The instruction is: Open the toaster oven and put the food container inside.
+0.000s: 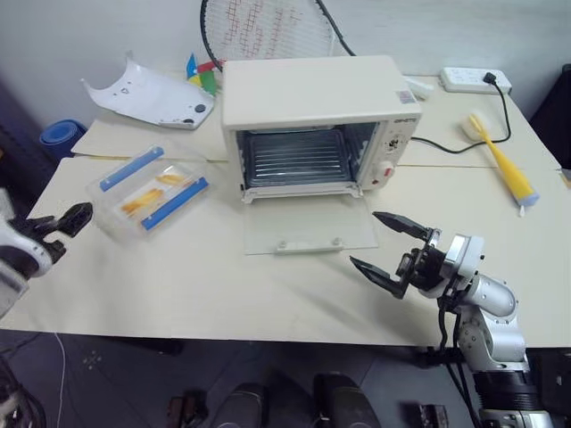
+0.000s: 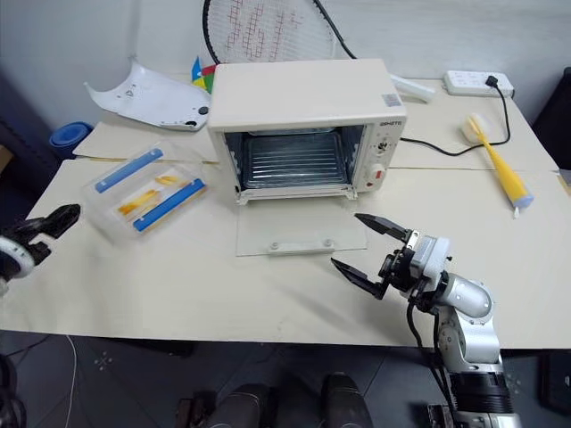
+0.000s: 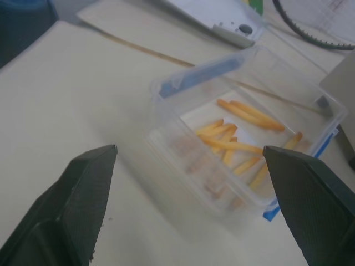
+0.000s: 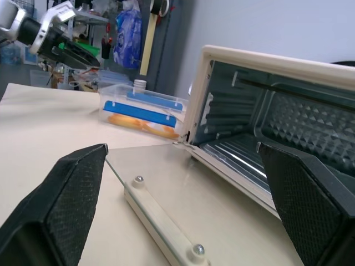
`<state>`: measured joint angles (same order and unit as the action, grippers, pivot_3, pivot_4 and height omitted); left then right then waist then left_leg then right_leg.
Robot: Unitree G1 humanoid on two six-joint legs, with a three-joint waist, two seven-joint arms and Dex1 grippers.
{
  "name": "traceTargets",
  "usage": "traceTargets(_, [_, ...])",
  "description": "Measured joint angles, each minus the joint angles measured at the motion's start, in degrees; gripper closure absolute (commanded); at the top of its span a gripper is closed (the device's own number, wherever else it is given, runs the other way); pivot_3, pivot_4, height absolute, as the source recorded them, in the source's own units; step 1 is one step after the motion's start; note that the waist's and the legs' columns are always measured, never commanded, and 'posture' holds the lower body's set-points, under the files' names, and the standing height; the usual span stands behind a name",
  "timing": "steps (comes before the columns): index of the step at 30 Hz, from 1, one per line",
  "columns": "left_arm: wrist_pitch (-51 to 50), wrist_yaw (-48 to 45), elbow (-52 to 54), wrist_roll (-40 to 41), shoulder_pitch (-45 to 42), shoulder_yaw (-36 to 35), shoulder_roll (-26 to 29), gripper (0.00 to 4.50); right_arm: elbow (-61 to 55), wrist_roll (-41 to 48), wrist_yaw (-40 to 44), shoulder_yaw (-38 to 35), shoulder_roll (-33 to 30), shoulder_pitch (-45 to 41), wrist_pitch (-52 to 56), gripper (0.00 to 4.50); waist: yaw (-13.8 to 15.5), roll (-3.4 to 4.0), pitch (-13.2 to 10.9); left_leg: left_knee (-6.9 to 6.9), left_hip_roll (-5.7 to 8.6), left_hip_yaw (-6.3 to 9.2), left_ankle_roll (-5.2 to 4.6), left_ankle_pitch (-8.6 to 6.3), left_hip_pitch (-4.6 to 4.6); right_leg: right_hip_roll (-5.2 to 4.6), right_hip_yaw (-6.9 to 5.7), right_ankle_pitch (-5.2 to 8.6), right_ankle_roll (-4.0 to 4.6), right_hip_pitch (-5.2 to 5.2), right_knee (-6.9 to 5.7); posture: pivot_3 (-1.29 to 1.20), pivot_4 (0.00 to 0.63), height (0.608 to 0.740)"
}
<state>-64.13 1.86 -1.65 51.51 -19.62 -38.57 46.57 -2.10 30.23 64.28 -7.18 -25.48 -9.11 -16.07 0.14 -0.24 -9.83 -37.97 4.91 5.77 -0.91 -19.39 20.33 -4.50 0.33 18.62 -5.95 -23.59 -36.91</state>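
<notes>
From my seat the toaster oven [image 1: 312,120] sits mid-table with its glass door [image 1: 308,225] dropped flat onto the tabletop, so the wire rack [image 1: 294,158] and the dark inside are in plain sight. There's a small dark brand mark at the top of the control strip, above the knobs and the red button [image 1: 387,172], but I honestly can't read it — it's just a smudge of letters from the head camera. Same story for the little grey sticker on the oven's top corner.

The food container [image 1: 150,189] is out on the table [image 1: 178,285] to the oven's left, close beside it and not inside. It's clear, with two blue clip strips and yellow-orange strips of food showing through. No label on it that I can make out.

My left gripper [image 1: 64,223] hangs at the table's left edge, near the container but not touching it, fingers spread wide with nothing between them; the left wrist camera looks straight over the box between the two black fingers [image 3: 77,205].

My right gripper [image 1: 393,248] is in front of the dropped door, off its right corner, also gaping wide and empty — pointed toward the oven's mouth.

Other stuff: a white curved plastic shell [image 1: 152,96] behind the container, a racket [image 1: 268,27] leaning behind the oven, a white power strip [image 1: 475,80] and a yellow brush [image 1: 501,160] over on the right.
</notes>
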Motion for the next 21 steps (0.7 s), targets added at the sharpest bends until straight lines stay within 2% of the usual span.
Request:
traceTargets(5, [-7.28, 2.97, -11.29, -5.46, -11.21, 6.8, 1.2, 0.03, -0.08, -0.07, -0.03, 0.18, 0.0, -0.06, -0.38, 0.0, -0.62, -0.01, 0.0, -0.01, 0.0, -0.06, 0.05, 0.02, -0.01, 0.02, 0.04, 0.0, 0.0, -0.07, -0.08, 0.0, 0.15, 0.74])
traceTargets(13, [-2.08, -3.2, -22.58, -13.61, -18.37, 13.02, 0.8, 0.03, -0.97, -0.92, -1.38, 1.35, 0.63, 0.06, -0.36, 0.0, -0.32, -0.02, 0.0, -0.08, 0.0, -0.05, 0.1, 0.04, 0.0, 0.0, 0.01, 0.0, 0.0, -0.08, -0.1, 0.0, 0.15, 0.74])
traceTargets(16, [-0.21, -5.3, -25.0, -16.21, -19.47, 15.15, 0.66, 0.6, -1.53, -1.31, -1.94, 2.03, 0.89, 0.58, -0.35, 0.0, -0.32, -0.03, 0.0, -0.08, -0.01, -0.05, 0.1, 0.04, 0.02, 0.0, 0.01, 0.0, 0.0, -0.08, -0.1, 0.0, 0.15, 0.74])
traceTargets(21, [2.64, -7.95, -28.2, -19.38, -21.88, 16.64, 0.52, 2.11, -2.32, -2.04, -3.03, 2.34, 1.45, 1.27, -0.41, 0.0, -0.35, -0.03, 0.0, -0.09, 0.0, -0.05, 0.1, 0.04, 0.02, 0.0, 0.01, 0.0, 0.0, -0.08, -0.12, 0.0, 0.15, 0.74])
